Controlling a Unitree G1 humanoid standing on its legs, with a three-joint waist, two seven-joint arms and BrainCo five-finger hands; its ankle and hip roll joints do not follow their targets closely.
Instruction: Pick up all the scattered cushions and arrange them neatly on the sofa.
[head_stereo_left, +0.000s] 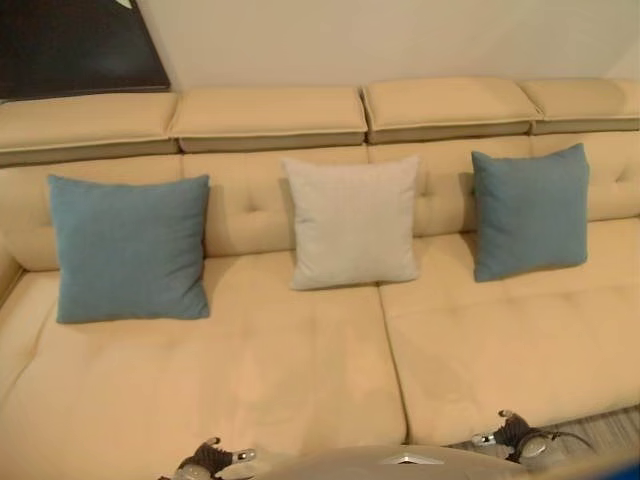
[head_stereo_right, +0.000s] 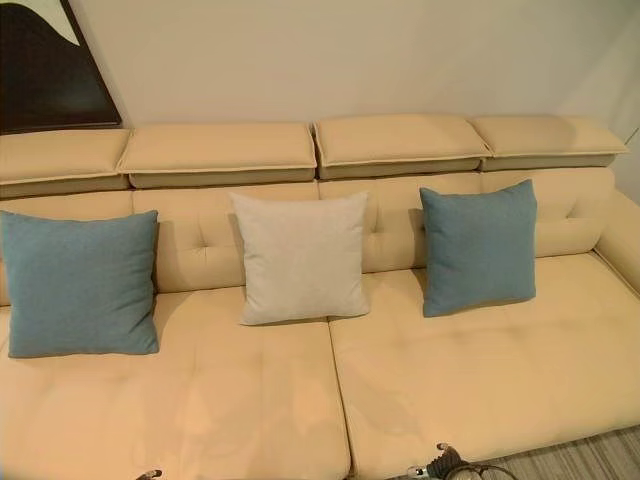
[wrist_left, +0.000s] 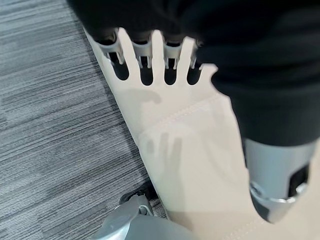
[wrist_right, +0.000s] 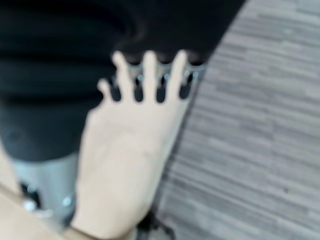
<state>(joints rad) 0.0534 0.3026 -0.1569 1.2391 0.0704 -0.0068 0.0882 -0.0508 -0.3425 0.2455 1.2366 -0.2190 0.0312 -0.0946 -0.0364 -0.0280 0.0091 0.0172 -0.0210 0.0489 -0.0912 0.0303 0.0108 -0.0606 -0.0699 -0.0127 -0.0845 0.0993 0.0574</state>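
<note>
Three cushions stand upright against the backrest of the cream sofa (head_stereo_left: 250, 380), spaced apart. A blue cushion (head_stereo_left: 130, 247) is on the left, a beige cushion (head_stereo_left: 353, 222) in the middle and a second blue cushion (head_stereo_left: 530, 210) on the right. My left hand (head_stereo_left: 210, 460) hangs low by the sofa's front edge. Its fingers (wrist_left: 142, 50) are relaxed over the seat edge and hold nothing. My right hand (head_stereo_left: 515, 435) hangs low on the right, with its fingers (wrist_right: 135, 82) loose and holding nothing.
A row of padded headrests (head_stereo_left: 270, 115) runs along the sofa's top. A dark framed picture (head_stereo_left: 80, 45) hangs on the wall at the upper left. Grey striped carpet (wrist_left: 50, 125) lies in front of the sofa.
</note>
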